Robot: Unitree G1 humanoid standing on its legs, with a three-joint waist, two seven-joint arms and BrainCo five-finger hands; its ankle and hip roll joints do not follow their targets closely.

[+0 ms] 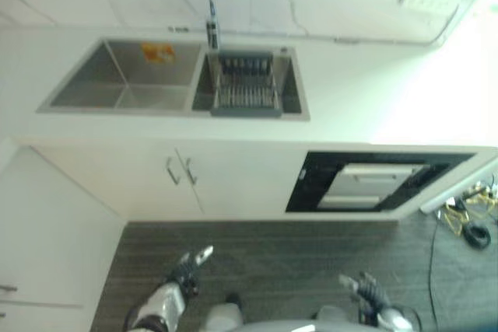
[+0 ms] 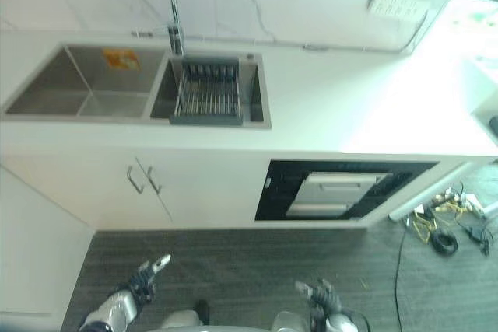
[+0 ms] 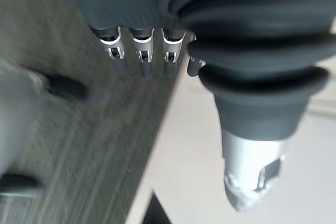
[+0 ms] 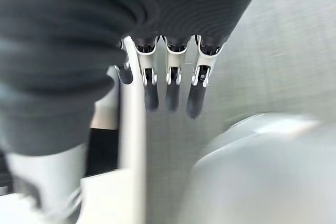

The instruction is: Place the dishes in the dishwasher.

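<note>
Both hands hanging low and empty before the kitchen counter.
My left hand (image 1: 187,270) and right hand (image 1: 366,289) are hanging slack-fingered; rack (image 1: 247,83) sitting far ahead in the sink (image 1: 117,75), dishwasher (image 1: 369,180) nearer my right; no dishes discernible.

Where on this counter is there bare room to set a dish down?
The widest free patch is the countertop right of the sink, running to the bright far end, above the dishwasher. The left basin also looks bare. The right basin is crowded by the dish rack. Both hands hang low, empty.
</note>
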